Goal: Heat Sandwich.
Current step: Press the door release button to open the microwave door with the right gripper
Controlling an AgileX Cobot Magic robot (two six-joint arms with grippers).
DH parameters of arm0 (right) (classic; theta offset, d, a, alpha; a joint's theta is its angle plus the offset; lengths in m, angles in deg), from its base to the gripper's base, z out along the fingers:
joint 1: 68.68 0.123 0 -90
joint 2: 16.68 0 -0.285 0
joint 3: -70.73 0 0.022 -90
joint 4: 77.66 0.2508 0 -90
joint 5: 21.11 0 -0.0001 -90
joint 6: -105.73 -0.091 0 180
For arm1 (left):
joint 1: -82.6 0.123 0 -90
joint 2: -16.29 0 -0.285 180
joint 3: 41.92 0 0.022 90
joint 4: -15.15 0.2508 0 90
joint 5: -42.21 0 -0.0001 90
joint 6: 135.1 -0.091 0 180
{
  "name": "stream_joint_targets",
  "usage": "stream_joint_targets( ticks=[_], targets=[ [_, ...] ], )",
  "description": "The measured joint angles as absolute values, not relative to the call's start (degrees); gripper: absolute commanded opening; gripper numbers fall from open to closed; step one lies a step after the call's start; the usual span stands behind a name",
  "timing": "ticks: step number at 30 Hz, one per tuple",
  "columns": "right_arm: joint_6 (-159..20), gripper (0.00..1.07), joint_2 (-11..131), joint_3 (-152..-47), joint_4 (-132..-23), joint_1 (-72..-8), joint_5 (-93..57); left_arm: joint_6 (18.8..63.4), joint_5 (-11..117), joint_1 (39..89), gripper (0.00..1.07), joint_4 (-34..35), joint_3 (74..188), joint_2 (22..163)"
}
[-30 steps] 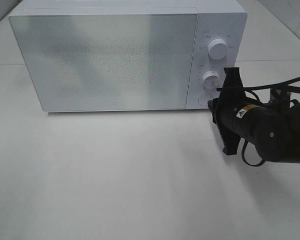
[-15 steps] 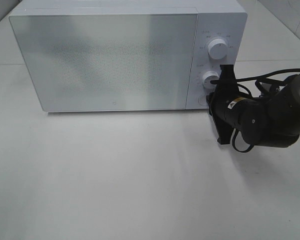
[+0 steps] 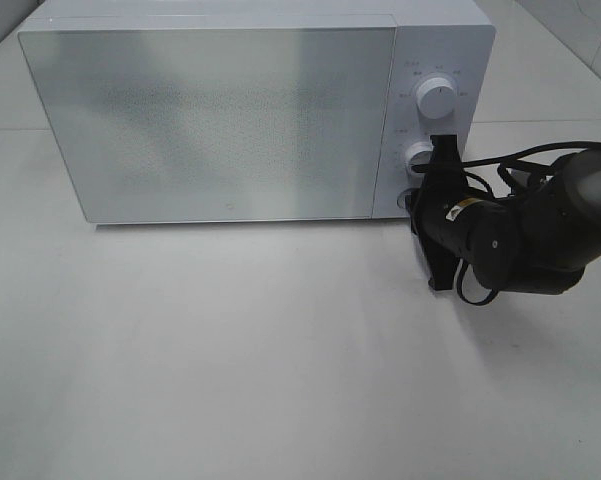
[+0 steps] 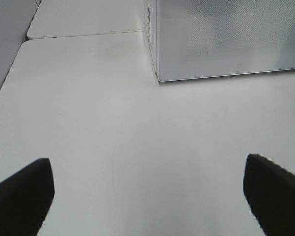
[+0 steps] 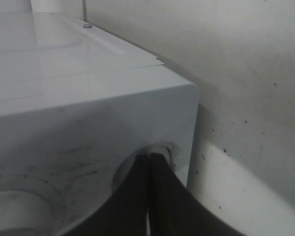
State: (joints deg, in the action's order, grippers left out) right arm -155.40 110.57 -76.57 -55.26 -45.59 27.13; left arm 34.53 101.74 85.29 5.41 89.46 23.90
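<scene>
On a plain white bench [image 3: 230,350], a white box-shaped microwave oven [image 3: 230,18], its wide frosted grey door [image 3: 210,120] shut flush. Right of the door, a narrow control panel with a round white upper knob [image 3: 436,100] and a round white lower knob [image 3: 418,156], the lower one partly hidden behind the black arm.

Right gripper [image 3: 413,203] clenched, nothing held, tips at the panel's lower corner just under the lower knob. From the right wrist, its black fingers [image 5: 122,201] pressed together into one point, meeting a small round recessed button [image 5: 169,150] near the oven's bottom corner; touching or just short of it, hard to tell. Arm and black cables stretching off toward the right edge of the high view.

Left gripper [image 4: 147,164] released, dark fingertips [image 4: 22,194] spread wide with nothing between, above bare bench, well apart from the oven's front corner.

Sandwich in no view; whereabouts impossible to tell
</scene>
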Motion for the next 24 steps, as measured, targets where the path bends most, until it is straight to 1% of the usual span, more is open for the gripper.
stream_joint_targets(
  ticks=[6, 15, 24],
  targets=[
    [-155.4, 0.0, 111.3, -77.0, -54.8, -45.5, 28.3, 34.5, 101.7, 85.3, 1.03, 5.4, 89.5, 23.9],
    [-155.1, 0.0, 114.4, -80.4, -52.1, -44.7, 28.8, 34.5, 101.7, 85.3, 1.03, 5.4, 89.5, 23.9],
    [-153.9, 0.01, 114.4, -80.6, -50.7, -44.2, 28.8, 34.5, 101.7, 85.3, 1.03, 9.5, 89.5, 23.9]
  ],
)
